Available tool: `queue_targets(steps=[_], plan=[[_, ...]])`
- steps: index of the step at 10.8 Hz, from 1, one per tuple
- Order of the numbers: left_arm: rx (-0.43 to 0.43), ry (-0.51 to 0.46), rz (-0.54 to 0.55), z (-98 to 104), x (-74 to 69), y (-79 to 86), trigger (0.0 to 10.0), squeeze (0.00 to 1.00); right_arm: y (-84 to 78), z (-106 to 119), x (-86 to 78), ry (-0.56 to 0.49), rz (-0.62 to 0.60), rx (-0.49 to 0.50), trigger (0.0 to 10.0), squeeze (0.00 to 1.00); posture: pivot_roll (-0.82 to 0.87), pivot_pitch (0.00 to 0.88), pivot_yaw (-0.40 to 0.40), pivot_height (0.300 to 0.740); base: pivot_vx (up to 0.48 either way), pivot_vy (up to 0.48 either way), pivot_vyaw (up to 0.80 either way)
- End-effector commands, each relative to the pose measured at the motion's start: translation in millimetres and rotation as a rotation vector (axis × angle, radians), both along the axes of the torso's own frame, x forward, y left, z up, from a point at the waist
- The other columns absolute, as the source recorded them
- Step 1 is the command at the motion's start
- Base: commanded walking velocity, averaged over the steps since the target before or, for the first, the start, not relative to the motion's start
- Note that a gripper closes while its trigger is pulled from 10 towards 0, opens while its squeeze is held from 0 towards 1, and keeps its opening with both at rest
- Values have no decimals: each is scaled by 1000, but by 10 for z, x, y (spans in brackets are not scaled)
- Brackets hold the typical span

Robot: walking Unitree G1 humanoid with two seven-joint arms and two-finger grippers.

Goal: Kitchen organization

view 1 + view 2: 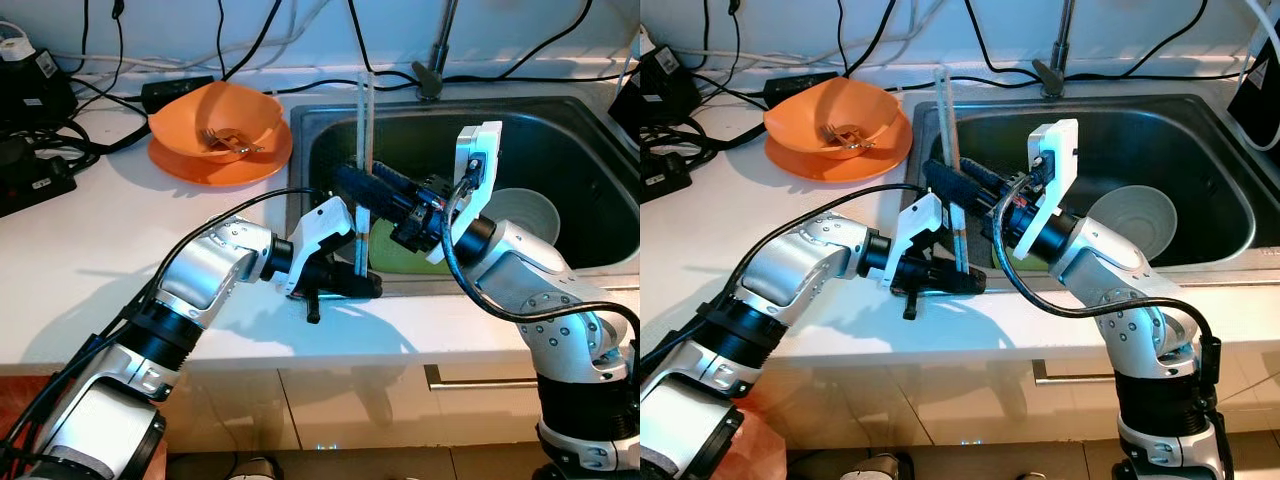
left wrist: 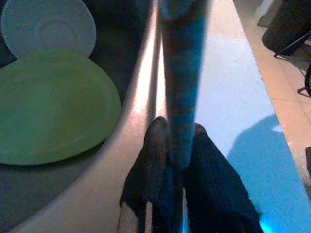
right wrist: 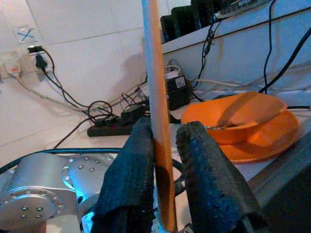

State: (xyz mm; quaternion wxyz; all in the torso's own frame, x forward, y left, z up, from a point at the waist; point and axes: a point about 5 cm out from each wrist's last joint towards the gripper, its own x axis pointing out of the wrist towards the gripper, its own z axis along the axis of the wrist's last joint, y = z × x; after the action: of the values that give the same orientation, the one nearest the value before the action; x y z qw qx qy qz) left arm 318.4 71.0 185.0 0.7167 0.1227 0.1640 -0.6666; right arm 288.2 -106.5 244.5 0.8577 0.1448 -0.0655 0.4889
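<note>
Orange bowl point(image 1: 225, 118) on orange plate point(image 1: 200, 162), silvery forks point(image 1: 228, 140) inside. White countertop point(image 1: 90, 250). Dull grey steel sink point(image 1: 560, 140). Green plate point(image 2: 51, 107) and pale white bowl point(image 1: 525, 215) in sink. Pale, whitish chopstick point(image 1: 362, 170); reads orange-tan in right wrist view. Left gripper point(image 1: 345, 288) and right gripper point(image 1: 365, 188): black fingers with knurled texture, white housings. Silver arms. Black cables point(image 1: 250, 45) and black power strip point(image 1: 35, 185) against white wall.

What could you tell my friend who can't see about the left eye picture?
Two robot grippers, the left gripper and the right gripper, are at the sink edge: the left one holds a thin chopstick upright, the right one has its fingers open around it. An orange bowl sits on the white counter.
</note>
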Motion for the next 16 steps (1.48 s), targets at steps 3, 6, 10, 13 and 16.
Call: queue_targets(steps=[3, 6, 10, 13, 16], plan=[[-43, -34, 40, 55, 56, -5, 10000, 1000, -52, 36, 67, -13, -56, 5, 0, 0, 7, 83, 67, 740, 0, 0, 0], [-90, -83, 160, 114, 169, 102, 10000, 1000, -105, 41, 161, -15, -147, 15, 0, 0, 13, 84, 63, 740, 0, 0, 0], [-75, -124, 284, 118, 229, 276, 10000, 1000, -211, 64, 337, -53, -345, -12, 0, 0, 23, 85, 58, 740, 0, 0, 0], [-111, -162, 407, 164, 267, 407, 10000, 1000, -292, -53, 464, -107, -500, -142, 0, 0, 36, 90, 53, 740, 0, 0, 0], [-92, -149, 394, 115, 190, 348, 10000, 1000, -398, -721, 697, -3, -624, -518, 1412, 0, 57, 95, 48, 740, 0, 0, 0]])
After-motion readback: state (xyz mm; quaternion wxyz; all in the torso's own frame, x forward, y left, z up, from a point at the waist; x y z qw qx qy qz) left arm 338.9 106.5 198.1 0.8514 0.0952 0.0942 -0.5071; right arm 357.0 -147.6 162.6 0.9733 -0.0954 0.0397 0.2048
